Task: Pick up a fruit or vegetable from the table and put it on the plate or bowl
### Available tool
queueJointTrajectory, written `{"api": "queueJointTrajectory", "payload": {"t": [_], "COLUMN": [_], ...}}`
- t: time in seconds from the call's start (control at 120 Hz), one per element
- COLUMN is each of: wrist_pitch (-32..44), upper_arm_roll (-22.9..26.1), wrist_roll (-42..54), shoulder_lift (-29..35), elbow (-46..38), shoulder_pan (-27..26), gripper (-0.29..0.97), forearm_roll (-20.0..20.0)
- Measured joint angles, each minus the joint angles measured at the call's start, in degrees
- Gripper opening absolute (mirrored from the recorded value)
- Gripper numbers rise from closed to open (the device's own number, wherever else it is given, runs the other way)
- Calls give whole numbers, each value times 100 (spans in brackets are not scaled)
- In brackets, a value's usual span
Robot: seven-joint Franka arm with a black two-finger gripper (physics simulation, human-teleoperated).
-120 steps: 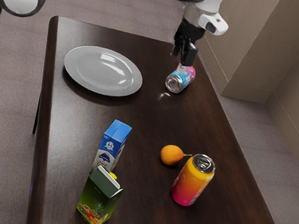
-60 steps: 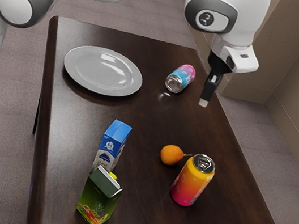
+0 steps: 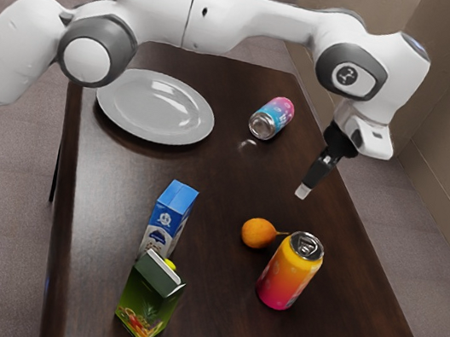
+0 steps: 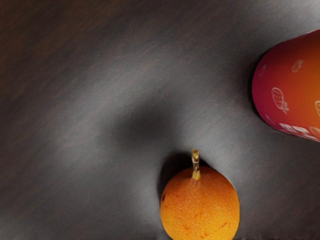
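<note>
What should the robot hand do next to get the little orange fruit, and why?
Probably lower the gripper and bring it over the orange fruit. The gripper hangs above the table, off to one side of the fruit, holding nothing. The fruit lies close beside the upright orange can, so a careful descent seems wise.

White arm [image 3: 233, 18] reaching from the exterior view's left, wrist bent downward, end effector [image 3: 302, 193] pointing down, perhaps slightly tilted
</note>
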State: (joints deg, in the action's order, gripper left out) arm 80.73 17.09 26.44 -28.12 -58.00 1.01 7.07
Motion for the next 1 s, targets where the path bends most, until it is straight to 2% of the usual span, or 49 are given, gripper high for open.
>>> {"api": "queueJointTrajectory", "payload": {"t": [0.15,0.258,0.383,0.517,0.683,1.0], "wrist_pitch": [-120,161,691,1253,1609,2067], "upper_arm_roll": [-38,-297,-403,-416,-415,-415], "wrist_roll": [139,198,253,274,275,258], "shoulder_lift": [-4,780,1123,964,942,1515], "elbow": [-251,-1512,-2209,-2339,-2472,-3312], "shoulder_pan": [-30,-46,-50,-55,-68,-71], "gripper": [68,68,68,68,68,68], "forearm_roll": [-14,-91,-258,-461,-518,-557]}}
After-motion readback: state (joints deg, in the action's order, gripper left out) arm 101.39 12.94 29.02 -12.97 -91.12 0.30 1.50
